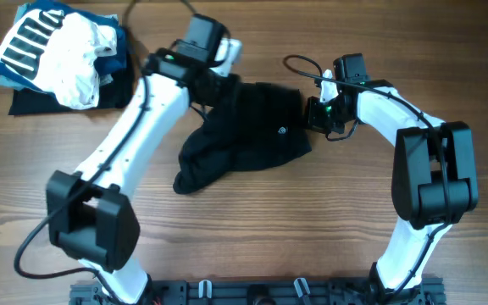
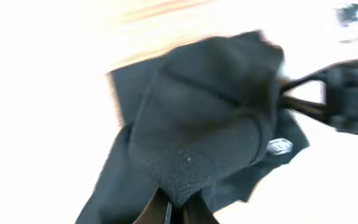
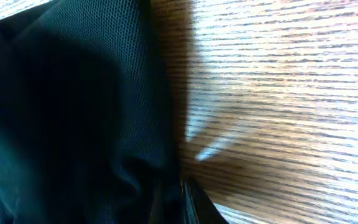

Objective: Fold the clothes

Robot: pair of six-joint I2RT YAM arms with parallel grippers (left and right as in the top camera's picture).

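The black shirt (image 1: pixel 244 135) lies bunched at the table's middle, a small white logo on it. My left gripper (image 1: pixel 213 87) is at its far left edge, shut on a pinch of the black fabric (image 2: pixel 197 137); my fingertips (image 2: pixel 178 211) close on a fold. My right gripper (image 1: pixel 318 113) is at the shirt's right edge. In the right wrist view the black mesh fabric (image 3: pixel 73 112) covers the jaws (image 3: pixel 182 199), which look closed on its edge. The right gripper shows at the right side in the left wrist view (image 2: pixel 347 99).
A pile of other clothes sits at the far left corner: a white garment (image 1: pixel 79 55), a blue-and-white striped one (image 1: pixel 28 38) and a dark one (image 1: pixel 41 102) beneath. Bare wooden table (image 1: pixel 312 220) surrounds the shirt. The arm bases stand at the near edge.
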